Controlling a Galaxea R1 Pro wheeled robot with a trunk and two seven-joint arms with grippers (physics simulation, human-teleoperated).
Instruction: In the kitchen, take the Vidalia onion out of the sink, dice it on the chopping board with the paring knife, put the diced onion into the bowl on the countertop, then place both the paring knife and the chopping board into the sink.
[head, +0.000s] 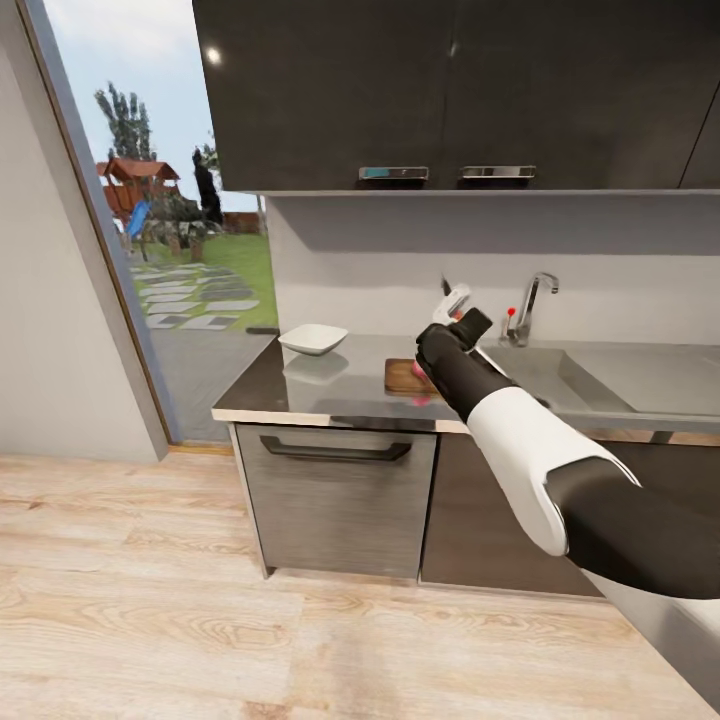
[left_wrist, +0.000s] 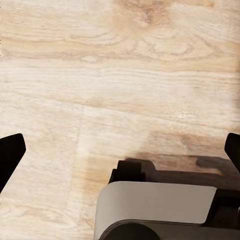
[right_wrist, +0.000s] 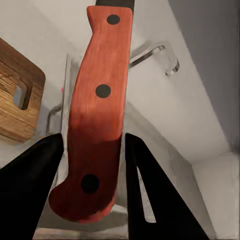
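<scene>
The right hand pinches the knife by its stiff, smooth red handle above the board on the counter, while the left hand's fingers hang spread over the floor.

Black forearm, white shell, black-fingered right pincer

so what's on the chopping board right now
Only its left end shows, with a bit of pink onion beside the arm. The right arm, gripping the knife, covers the rest, so any more onion there can't be seen.
</scene>
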